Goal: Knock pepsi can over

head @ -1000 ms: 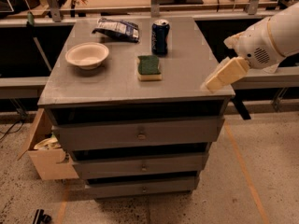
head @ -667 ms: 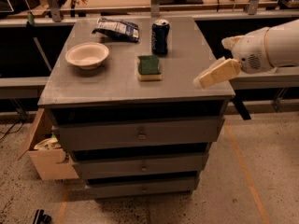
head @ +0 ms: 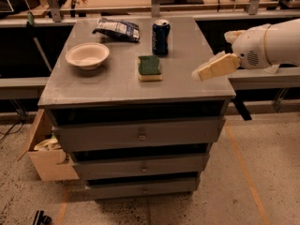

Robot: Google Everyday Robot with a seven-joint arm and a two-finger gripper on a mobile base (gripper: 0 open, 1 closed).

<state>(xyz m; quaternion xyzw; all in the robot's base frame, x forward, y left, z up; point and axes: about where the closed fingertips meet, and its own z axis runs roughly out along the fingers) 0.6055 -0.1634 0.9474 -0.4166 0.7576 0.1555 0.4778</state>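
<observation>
Leftward since a second ago, the gripper (head: 199, 73) now hovers over the counter's (head: 103, 86) right edge; it is spread fully open. From the left: one bowl (head: 87, 55), one snack bag (head: 117, 28), one sponge (head: 150, 67), and one pepsi can (head: 161, 36), upright at far middle. The can is likely light, stiff and slick, so shove it high on its side rather than grasp it.

Bare tabletop (head: 183, 60) separates the claw (head: 198, 74), over the table's edge, from the pepsi can (head: 161, 36); sponge (head: 149, 67) lies nearby.
</observation>
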